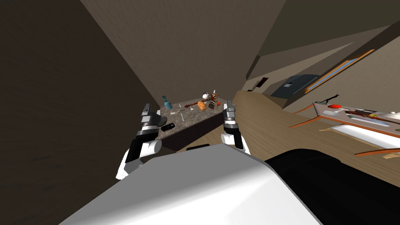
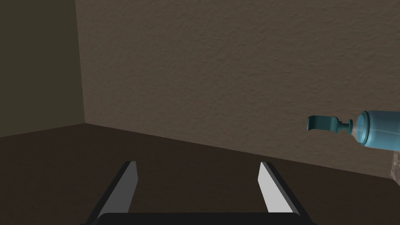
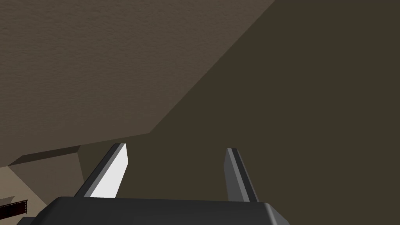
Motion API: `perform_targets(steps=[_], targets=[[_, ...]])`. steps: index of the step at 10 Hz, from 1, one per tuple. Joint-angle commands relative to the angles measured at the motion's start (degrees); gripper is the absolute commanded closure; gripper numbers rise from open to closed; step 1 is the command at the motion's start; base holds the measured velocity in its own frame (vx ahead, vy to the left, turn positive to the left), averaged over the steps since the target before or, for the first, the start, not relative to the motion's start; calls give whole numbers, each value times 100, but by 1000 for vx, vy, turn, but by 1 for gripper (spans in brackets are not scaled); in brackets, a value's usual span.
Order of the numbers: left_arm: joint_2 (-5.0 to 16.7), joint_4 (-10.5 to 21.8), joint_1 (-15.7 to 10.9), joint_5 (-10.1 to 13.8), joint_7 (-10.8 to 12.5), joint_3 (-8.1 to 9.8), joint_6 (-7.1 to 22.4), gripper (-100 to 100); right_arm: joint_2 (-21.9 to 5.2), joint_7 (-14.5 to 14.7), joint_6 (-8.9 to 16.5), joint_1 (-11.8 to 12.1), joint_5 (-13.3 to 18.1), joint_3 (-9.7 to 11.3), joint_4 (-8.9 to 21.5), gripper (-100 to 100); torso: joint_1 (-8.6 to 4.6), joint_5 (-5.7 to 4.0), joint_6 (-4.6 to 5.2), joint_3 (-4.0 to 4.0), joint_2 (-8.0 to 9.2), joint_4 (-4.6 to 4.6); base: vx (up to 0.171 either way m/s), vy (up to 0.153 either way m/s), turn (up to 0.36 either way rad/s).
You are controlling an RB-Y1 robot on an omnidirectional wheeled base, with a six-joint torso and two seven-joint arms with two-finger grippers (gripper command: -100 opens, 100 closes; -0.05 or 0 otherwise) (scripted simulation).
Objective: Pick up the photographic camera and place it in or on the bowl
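Photographic camera (image 1: 168, 127) was seen on the desk (image 1: 191, 117), centre frame, beside the left gripper (image 1: 147, 106); it and the right gripper (image 1: 229, 103) were held wide.

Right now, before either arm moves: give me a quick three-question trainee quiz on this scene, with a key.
1. True or false: the fingers of the left gripper and of the right gripper stand open and hold nothing.
2. Fill in: the pump-top bottle seen past the left gripper's fingers is coloured ____.
3. In the head view, the small black box-shaped camera on the speckled grey tabletop lies closest to: A) the left gripper, B) the right gripper, C) the pump-top bottle.

Key: 1 true; 2 teal; 3 A.
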Motion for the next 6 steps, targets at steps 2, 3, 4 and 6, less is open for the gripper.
perform_targets(steps=[2,3,4,6], targets=[[33,42,-63,31,33,35,370,-100,0,0,0,0,0,0,0,0,2,0,0,0,0,0,-12,-17,0],[106,76,-152,101,94,110,582,-100,0,0,0,0,0,0,0,0,7,1,0,-1,-2,0,-8,-19,-11],[106,76,-152,101,94,110,735,-100,0,0,0,0,0,0,0,0,5,1,0,-2,-3,-1,-9,-19,-3],[178,112,-242,173,157,184,1000,-100,0,0,0,0,0,0,0,0,8,2,0,-2,-3,-1,-9,-14,-4]])
